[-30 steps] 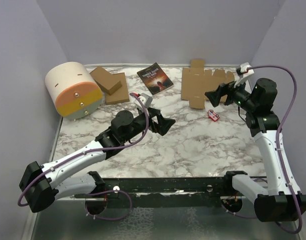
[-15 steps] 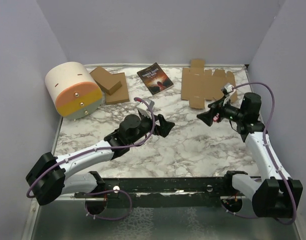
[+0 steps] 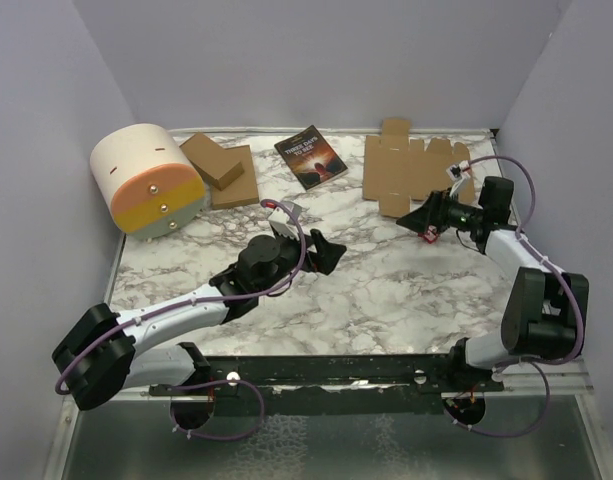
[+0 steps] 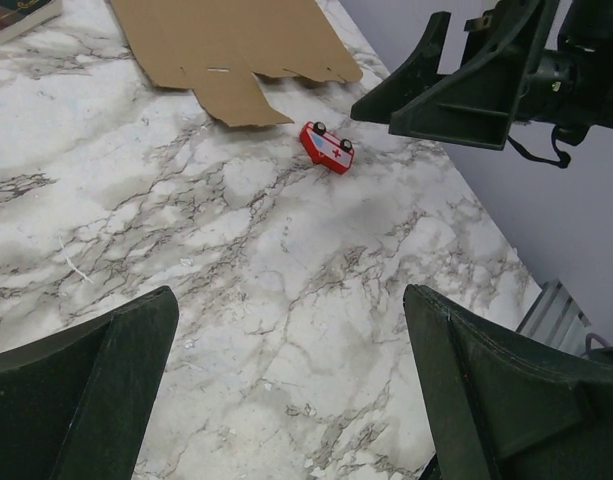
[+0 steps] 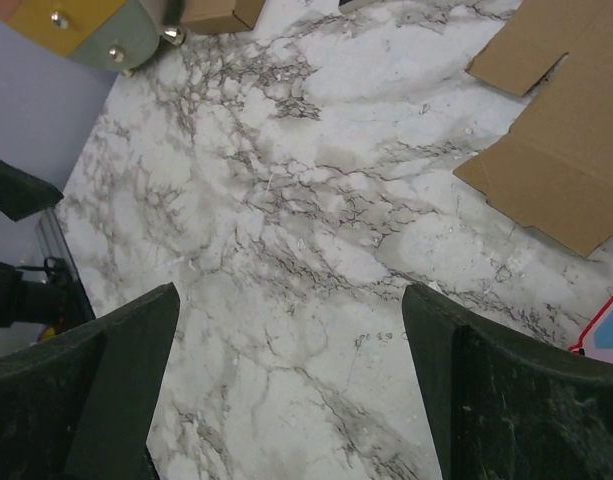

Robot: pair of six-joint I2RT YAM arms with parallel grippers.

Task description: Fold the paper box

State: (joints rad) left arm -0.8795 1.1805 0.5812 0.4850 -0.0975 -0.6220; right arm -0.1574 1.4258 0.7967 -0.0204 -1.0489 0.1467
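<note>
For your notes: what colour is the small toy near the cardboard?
The small toy is red with white marks; clearest in left wrist view.

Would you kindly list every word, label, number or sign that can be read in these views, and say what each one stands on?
Book: pale title lines on the dark cover, too small and blurred to read.
Small red toy: a white cross sign on its side; no words can be made out.
Paper box: plain brown cardboard, no print visible.
No other readable text in any view.

Marble table (image 3: 386, 290): paper box (image 3: 406, 168), book (image 3: 311, 157), toy car (image 4: 327, 147).
</note>
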